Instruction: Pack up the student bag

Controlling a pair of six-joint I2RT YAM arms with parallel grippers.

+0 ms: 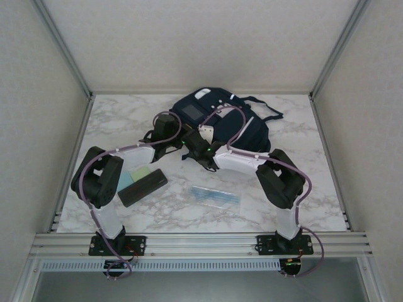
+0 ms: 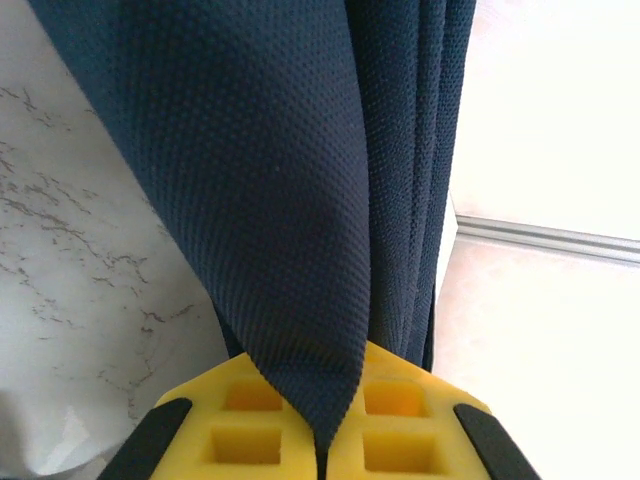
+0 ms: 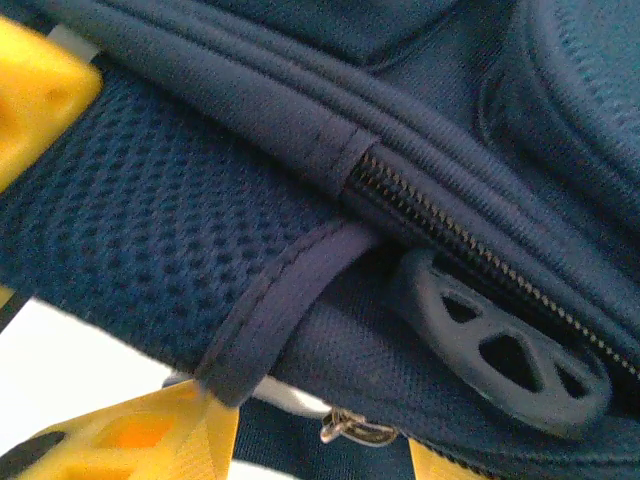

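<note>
The student bag [image 1: 217, 113], dark navy, lies at the back middle of the table. My left gripper [image 1: 169, 128] is at its left edge. Seen from the left wrist, the yellow pads [image 2: 240, 435] are shut on a fold of navy fabric [image 2: 260, 200] that hangs up out of them. My right gripper [image 1: 194, 143] is at the bag's near edge. From the right wrist, its yellow fingers [image 3: 130, 440] stand part closed round the bag's fabric [image 3: 400, 390], touching a navy strap loop [image 3: 280, 310]. Beside them are a metal zipper slider [image 3: 352, 430] and a rubber zipper pull [image 3: 500, 350].
A green and blue notebook [image 1: 135, 175] and a black case [image 1: 143, 187] lie on the marble table [image 1: 302, 189] at the near left. A light blue face mask in clear wrapping lies in the near middle. Metal frame rails [image 1: 201, 242] edge the table.
</note>
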